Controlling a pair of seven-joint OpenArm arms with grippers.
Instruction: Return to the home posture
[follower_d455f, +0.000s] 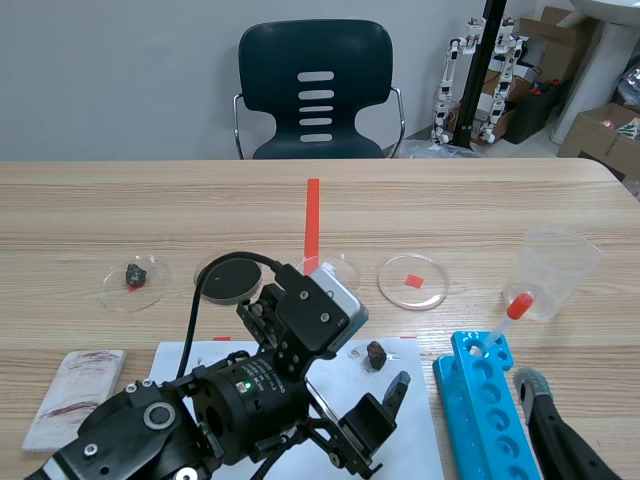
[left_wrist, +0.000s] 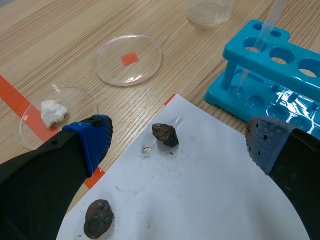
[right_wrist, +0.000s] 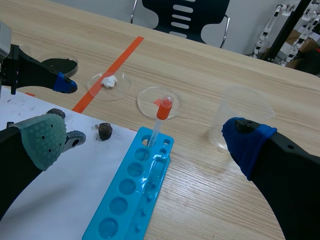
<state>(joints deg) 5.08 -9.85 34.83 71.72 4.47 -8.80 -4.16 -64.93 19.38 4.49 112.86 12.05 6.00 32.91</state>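
Note:
My left gripper (left_wrist: 180, 140) hangs open over a white paper sheet (left_wrist: 215, 195) at the table's near edge. A small dark rock (left_wrist: 165, 134) lies on the sheet between its fingers, and a second rock (left_wrist: 98, 217) lies nearer its blue-padded finger. In the scene view the left gripper (follower_d455f: 385, 415) sits just short of that rock (follower_d455f: 376, 355). My right gripper (right_wrist: 145, 140) is open above a blue tube rack (right_wrist: 135, 185), holding nothing. A red-bulbed pipette (right_wrist: 161, 112) stands in the rack.
A clear cup (follower_d455f: 560, 270) stands at the right. Petri dishes lie mid-table: one with a red square (follower_d455f: 412, 281), one with a white lump (left_wrist: 55, 112), one with a dark stone (follower_d455f: 135, 280). A black lid (follower_d455f: 228, 277) and a stained tile (follower_d455f: 75, 395) lie left.

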